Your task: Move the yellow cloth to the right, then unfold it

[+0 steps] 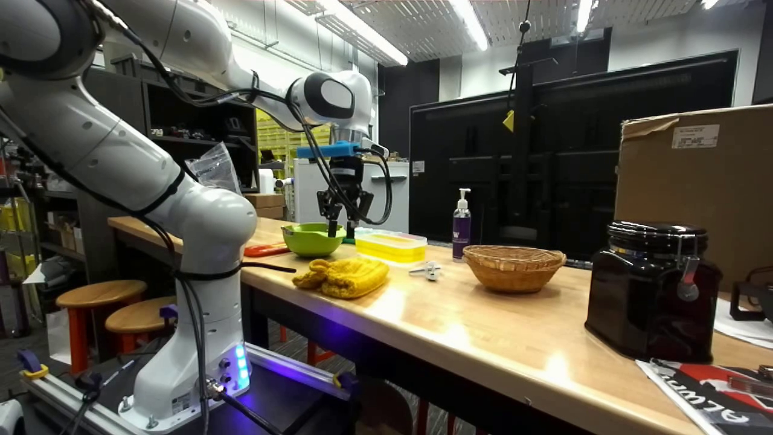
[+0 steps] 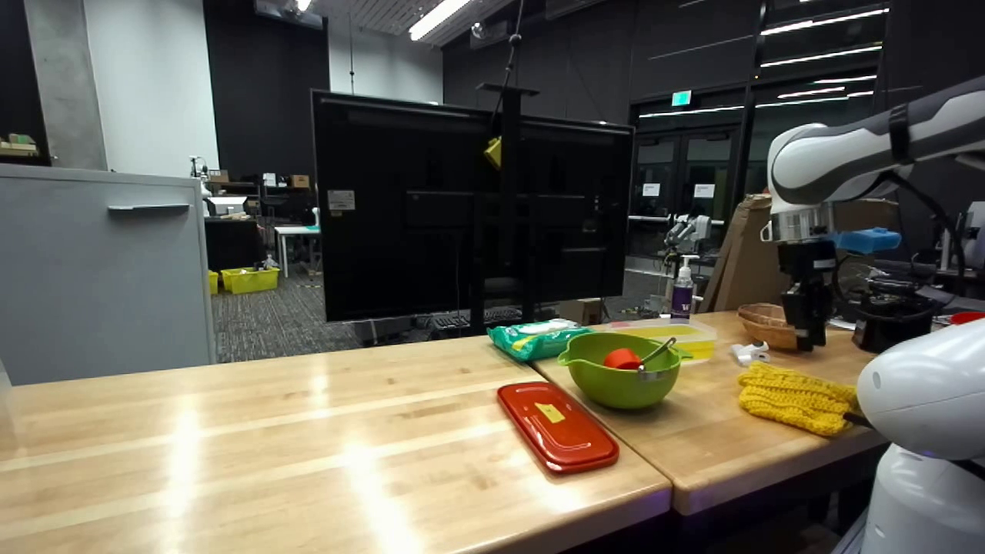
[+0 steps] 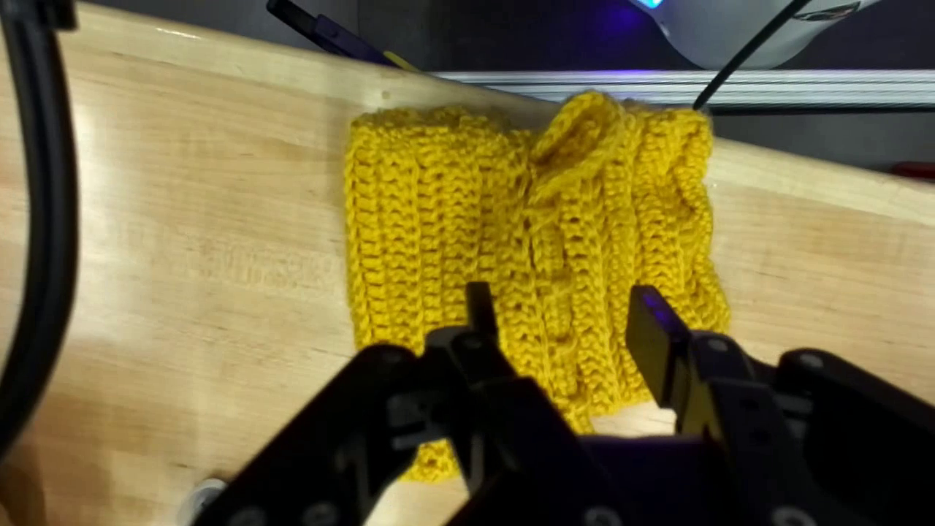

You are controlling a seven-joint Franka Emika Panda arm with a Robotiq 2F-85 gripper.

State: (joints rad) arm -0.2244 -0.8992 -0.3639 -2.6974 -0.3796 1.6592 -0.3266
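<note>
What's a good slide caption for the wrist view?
Open gripper above a folded, ribbed yellow knit cloth at the edge of a wooden table.

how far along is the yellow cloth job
Done: nothing I can confirm; these views can't settle whether the cloth has been moved right. In hand: nothing gripped; the gripper is open, its tips above the cloth and clear of it in both exterior views. Left: unfolding, since the cloth lies bunched in layers, and possibly the move too.
</note>
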